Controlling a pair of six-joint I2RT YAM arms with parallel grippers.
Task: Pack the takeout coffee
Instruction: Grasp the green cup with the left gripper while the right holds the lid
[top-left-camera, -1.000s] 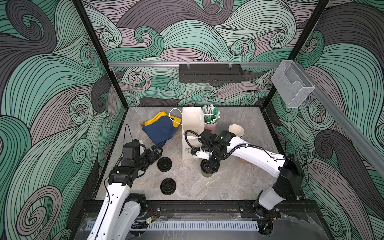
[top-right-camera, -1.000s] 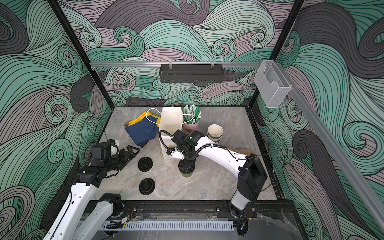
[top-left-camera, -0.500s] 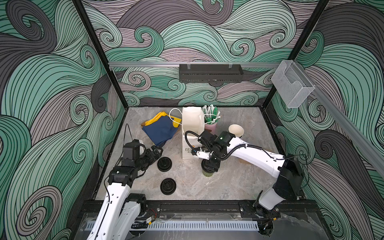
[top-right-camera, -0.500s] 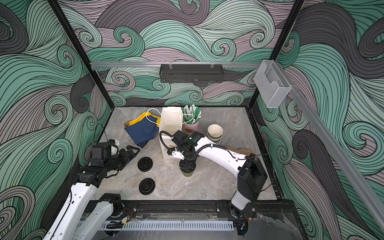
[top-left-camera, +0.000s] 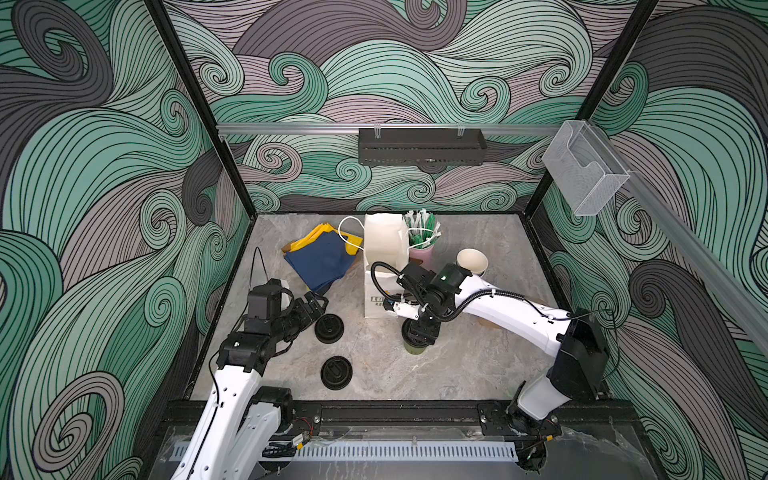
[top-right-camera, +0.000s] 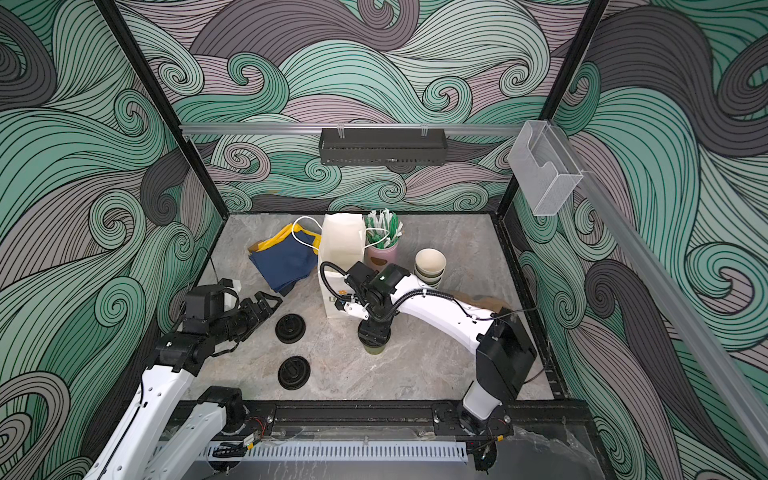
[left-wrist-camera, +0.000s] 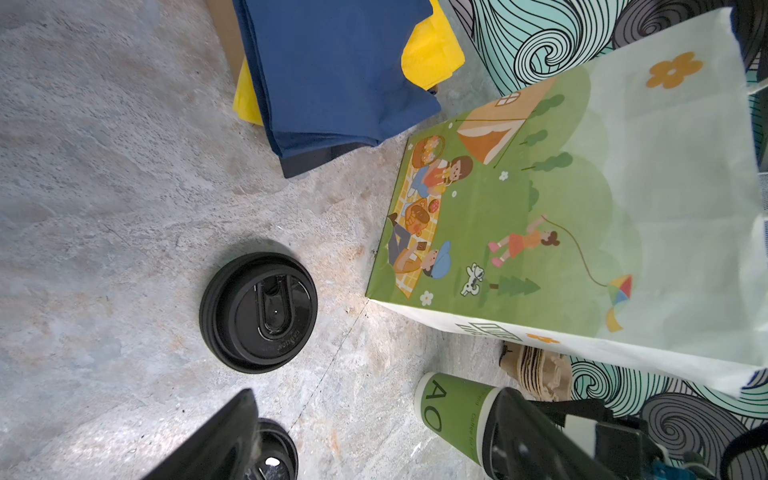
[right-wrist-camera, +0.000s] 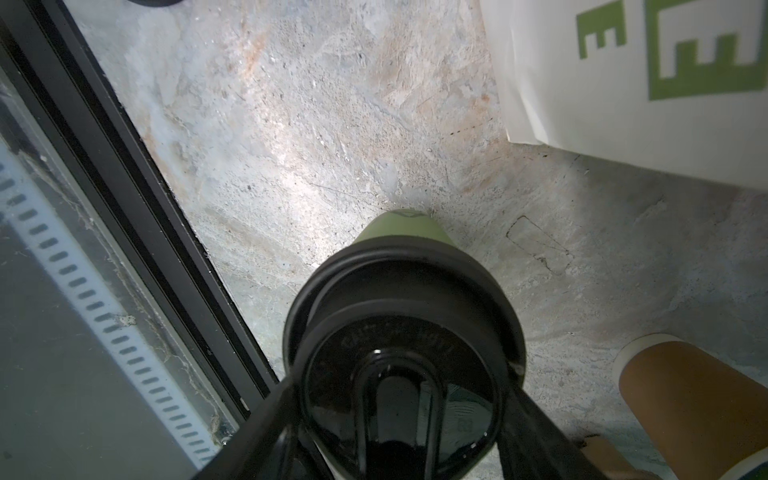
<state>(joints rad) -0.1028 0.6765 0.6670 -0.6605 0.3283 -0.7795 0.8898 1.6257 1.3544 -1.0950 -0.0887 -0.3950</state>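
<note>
One takeout coffee (top-left-camera: 415, 348) (top-right-camera: 376, 348), an olive-green paper cup, stands upright in front of the white paper bag (top-left-camera: 384, 266) (top-right-camera: 340, 249). A black sip lid (right-wrist-camera: 399, 316) sits on top of it. My right gripper (top-left-camera: 419, 332) (top-right-camera: 374, 332) (right-wrist-camera: 399, 415) comes down from above, its fingers shut against the lid's two sides. My left gripper (top-left-camera: 313, 305) (top-right-camera: 266, 302) (left-wrist-camera: 374, 449) hovers open and empty beside a loose black lid (top-left-camera: 328, 328) (left-wrist-camera: 258, 316). The left wrist view shows the green cup (left-wrist-camera: 453, 409) by one finger.
A second loose lid (top-left-camera: 336, 372) (top-right-camera: 294, 372) lies near the front edge. Folded blue and yellow cloths (top-left-camera: 324, 255), a pink cup of stirrers (top-left-camera: 422, 241) and a stack of lidless cups (top-left-camera: 471, 262) stand at the back. Brown sleeves (left-wrist-camera: 536, 374) lie under my right arm.
My right gripper's fingers have closed in slightly round the lid. Both arms otherwise hold their places, and the loose lids have not moved.
</note>
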